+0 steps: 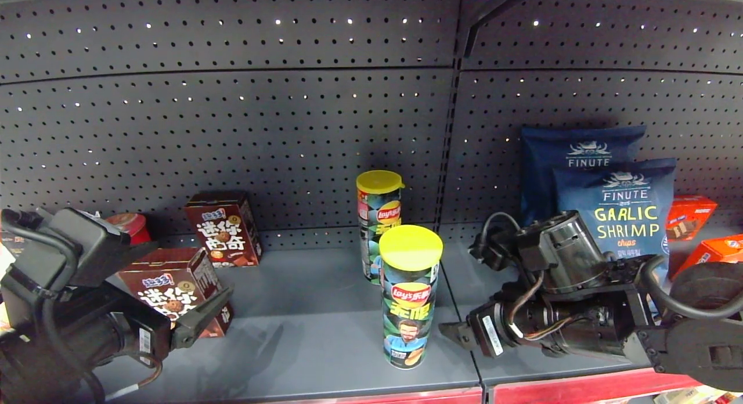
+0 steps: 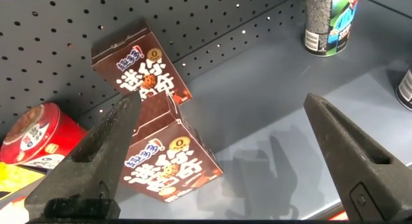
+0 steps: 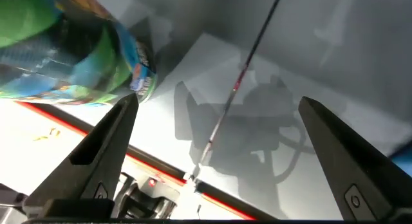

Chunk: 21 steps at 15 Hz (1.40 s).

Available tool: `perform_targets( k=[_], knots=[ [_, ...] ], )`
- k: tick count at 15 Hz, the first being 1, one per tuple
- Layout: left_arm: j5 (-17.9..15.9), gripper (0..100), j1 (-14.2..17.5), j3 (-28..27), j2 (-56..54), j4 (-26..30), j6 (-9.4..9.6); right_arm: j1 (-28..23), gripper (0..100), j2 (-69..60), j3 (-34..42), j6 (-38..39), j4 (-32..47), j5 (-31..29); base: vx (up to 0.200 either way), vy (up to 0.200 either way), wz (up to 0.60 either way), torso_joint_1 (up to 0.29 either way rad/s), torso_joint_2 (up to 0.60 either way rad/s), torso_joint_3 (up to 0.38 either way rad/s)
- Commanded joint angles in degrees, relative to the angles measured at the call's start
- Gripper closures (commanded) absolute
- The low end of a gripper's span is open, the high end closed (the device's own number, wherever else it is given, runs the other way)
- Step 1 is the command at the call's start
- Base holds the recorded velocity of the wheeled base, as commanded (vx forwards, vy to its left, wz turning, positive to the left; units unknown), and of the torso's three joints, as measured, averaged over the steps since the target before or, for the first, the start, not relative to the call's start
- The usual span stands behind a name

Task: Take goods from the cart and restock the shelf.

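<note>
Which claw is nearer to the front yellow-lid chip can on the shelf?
Right. The right claw is open just beside the front can, on its right side. The left claw is farther off, open by the front brown box.

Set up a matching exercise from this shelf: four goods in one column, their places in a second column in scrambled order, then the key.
Goods
1. front chip can
2. garlic shrimp bag
3. red tin
4. rear brown box

Places
A. leftmost of the four, by the pegboard wall
B. near the front edge of the shelf, yellow lid on top
C. right bay, with orange boxes beside it
D. upright at the back, behind a second brown box

Pairs: 1-B; 2-C; 3-A; 4-D
</note>
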Motion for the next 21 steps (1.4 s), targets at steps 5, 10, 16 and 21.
perform_targets(
  k=[5, 10, 16, 21],
  knots=[
    [-0.03, 0, 0.07, 0.16, 0.1, -0.03, -0.07, 0.1, 0, 1.19, -0.69, -0.01, -0.12, 0.07, 0.0, 0.0, 0.0, 0.0, 0.0, 0.0],
    [-0.03, 0, -0.02, 0.25, 0.1, 0.06, -1.39, 0.28, 0, 2.68, -2.09, -0.01, -0.21, 0.07, 0.0, 0.0, 0.0, 0.0, 0.0, 0.0],
    [0.06, 0, 0.07, 0.34, 0.01, -0.03, -1.48, 0.45, 0, 4.7, -2.88, -0.09, -1.27, 0.16, 0.0, 0.0, 0.0, 0.0, 0.0, 0.0],
    [-0.03, 0, -0.02, 0.51, 0.1, 0.06, -1.57, 0.37, 0, 5.23, -3.06, -0.09, -1.27, 0.16, 0.0, 0.0, 0.0, 0.0, 0.0, 0.0]
  ],
)
